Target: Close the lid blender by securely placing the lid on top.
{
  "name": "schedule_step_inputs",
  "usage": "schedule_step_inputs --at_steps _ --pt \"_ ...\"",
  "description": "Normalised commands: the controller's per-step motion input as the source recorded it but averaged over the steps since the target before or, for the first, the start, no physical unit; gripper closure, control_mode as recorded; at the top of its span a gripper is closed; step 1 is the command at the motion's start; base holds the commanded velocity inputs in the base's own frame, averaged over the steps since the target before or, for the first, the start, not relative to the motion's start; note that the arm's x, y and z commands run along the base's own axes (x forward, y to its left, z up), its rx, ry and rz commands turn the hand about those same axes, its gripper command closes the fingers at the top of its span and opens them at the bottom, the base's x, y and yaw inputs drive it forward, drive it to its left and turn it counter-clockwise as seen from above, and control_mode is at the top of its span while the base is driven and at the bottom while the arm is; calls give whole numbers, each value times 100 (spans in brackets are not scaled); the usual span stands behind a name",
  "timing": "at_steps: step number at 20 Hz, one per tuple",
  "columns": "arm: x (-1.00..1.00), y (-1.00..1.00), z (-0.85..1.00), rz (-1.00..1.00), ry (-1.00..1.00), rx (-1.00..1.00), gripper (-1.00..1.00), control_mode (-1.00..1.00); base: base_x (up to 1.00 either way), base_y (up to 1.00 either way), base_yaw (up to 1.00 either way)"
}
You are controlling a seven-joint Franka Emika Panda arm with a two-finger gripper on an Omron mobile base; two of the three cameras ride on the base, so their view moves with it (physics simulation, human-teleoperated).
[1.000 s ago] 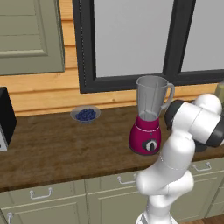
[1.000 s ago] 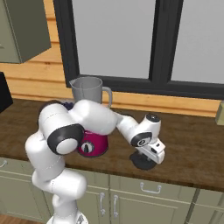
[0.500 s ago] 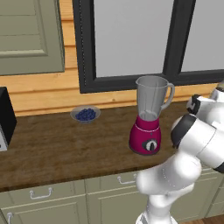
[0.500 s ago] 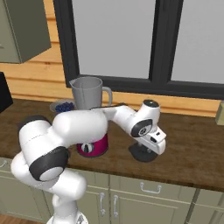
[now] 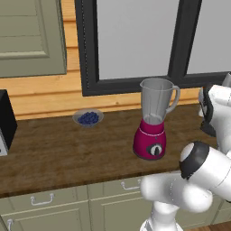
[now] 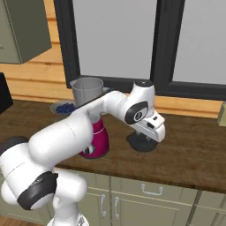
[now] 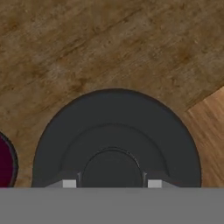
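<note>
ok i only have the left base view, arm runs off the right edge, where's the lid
Observer: The lid is lifted above the counter, to the right of the blender, in the right base view.
Operator: gripper on it?
Observer: The gripper holds it; the hand view has its tips either side of the lid's centre knob.
Operator: closed yet?
Observer: Yes, on the knob; the tips barely show.
</note>
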Motion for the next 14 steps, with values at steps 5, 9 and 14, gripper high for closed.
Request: schedule_step_inputs --at_steps 5,9,14 --pt "-12 19 100 6 -11 0 100 -100 0 0 0" --pt "-3 37 100 6 -9 0 100 -100 0 0 0" --pt "7 58 100 13 -1 0 100 -100 0 0 0"
